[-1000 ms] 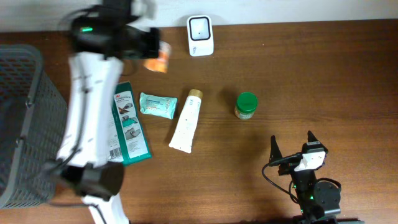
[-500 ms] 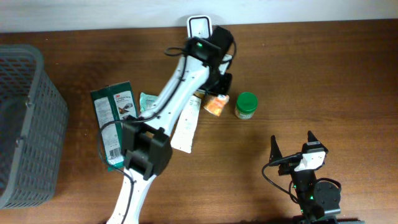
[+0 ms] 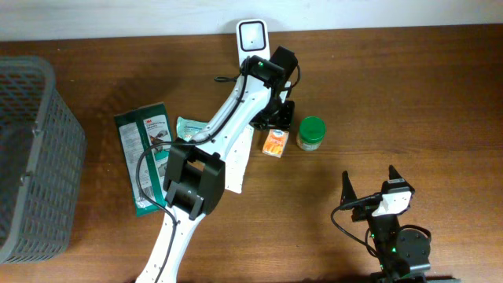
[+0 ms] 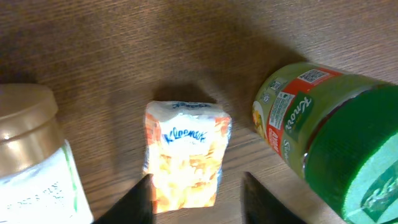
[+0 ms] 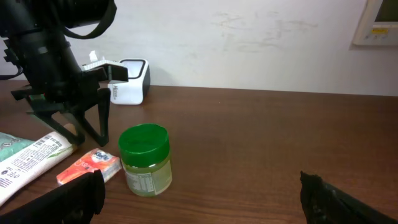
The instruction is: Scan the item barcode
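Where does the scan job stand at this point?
Looks done: the tissue pack, held up near the scanner a second ago, now lies on the table beside the jar. In hand: the left gripper hangs open just above it, letting go. Left, probably: the tube and the green packet, lying unlifted; the right gripper waits open.

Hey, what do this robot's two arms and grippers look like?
The left arm has white links joined by black housings, a thin black cable looping along it and a small green light near the wrist. The left gripper is black with slim pointed fingers. The right arm is black with a white wrist piece, and the right gripper matches.
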Robot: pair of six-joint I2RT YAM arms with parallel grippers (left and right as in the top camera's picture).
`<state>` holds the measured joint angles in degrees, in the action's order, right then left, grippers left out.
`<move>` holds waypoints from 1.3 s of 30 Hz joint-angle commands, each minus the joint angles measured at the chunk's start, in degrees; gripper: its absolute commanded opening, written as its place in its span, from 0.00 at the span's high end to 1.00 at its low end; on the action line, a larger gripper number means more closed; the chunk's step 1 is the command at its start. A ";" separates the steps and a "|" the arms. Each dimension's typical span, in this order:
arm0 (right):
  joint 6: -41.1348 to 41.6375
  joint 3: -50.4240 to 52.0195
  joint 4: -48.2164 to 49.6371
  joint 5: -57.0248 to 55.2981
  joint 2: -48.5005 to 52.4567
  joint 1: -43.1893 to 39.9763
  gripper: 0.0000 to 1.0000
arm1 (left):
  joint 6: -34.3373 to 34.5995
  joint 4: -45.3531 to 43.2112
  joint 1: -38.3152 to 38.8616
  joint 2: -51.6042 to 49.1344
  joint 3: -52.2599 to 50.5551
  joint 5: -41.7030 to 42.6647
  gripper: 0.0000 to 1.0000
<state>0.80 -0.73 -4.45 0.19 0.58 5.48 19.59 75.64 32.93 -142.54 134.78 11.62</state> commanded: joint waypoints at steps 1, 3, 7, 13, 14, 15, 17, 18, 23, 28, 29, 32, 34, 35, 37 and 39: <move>-0.39 0.42 -0.24 -0.48 -0.39 0.50 0.02 | -1.95 0.72 -1.38 0.28 1.70 0.04 0.49; -0.39 0.42 -0.24 -0.48 -0.37 0.50 0.02 | -2.62 3.41 -3.30 1.62 6.14 -3.78 0.49; -0.37 0.42 -0.24 -0.48 -0.39 0.50 0.02 | -9.42 6.01 -6.19 4.66 14.05 -5.70 0.45; -0.39 0.42 -0.24 -0.48 -0.37 0.50 0.02 | -14.14 7.43 -13.64 9.70 22.25 -5.64 0.20; -0.37 0.42 -0.22 -0.48 -0.37 0.50 0.02 | -14.21 7.43 -15.19 10.45 22.82 -5.64 0.18; -0.39 0.42 -0.24 -0.48 -0.37 0.50 0.02 | -14.80 7.43 -16.33 11.06 22.99 -5.55 0.18; -0.37 0.42 -0.24 -0.48 -0.37 0.50 0.02 | -15.39 7.43 -19.10 12.02 22.99 -5.44 0.18; -0.39 0.42 -0.22 -0.48 -0.39 0.50 0.02 | -15.41 7.37 -20.94 12.31 22.99 -5.44 0.18; -0.39 0.42 -0.17 -0.48 -0.39 0.50 0.02 | -23.65 6.73 -27.23 12.39 22.99 1.22 0.13; -0.37 0.42 -0.11 -0.48 -0.39 0.50 0.02 | -27.10 6.12 -31.15 12.39 22.99 6.23 0.11; -0.37 0.42 -0.11 -0.46 -0.39 0.50 0.02 | -27.30 6.14 -31.82 12.39 22.99 6.73 0.10; -0.35 0.42 0.31 2.32 -0.39 0.50 0.02 | -30.10 6.19 -34.38 12.39 22.99 9.64 0.09; -0.33 0.42 0.33 4.59 -0.39 0.50 0.02 | -31.12 6.34 -35.41 12.39 22.99 11.04 0.08; -0.28 0.39 0.37 5.90 -0.33 0.50 0.02 | -31.78 6.56 -36.04 12.39 22.99 11.39 0.06; 0.11 -0.04 0.24 7.45 -0.26 0.50 0.02 | -31.93 6.60 -36.89 12.39 22.99 11.32 0.05; 0.11 -1.03 -0.24 8.57 0.04 0.50 0.02 | -31.93 6.49 -37.42 12.39 22.99 11.32 0.02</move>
<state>0.82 -0.73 -4.14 4.45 0.58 5.48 -9.87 82.11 -3.16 -130.72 157.34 20.36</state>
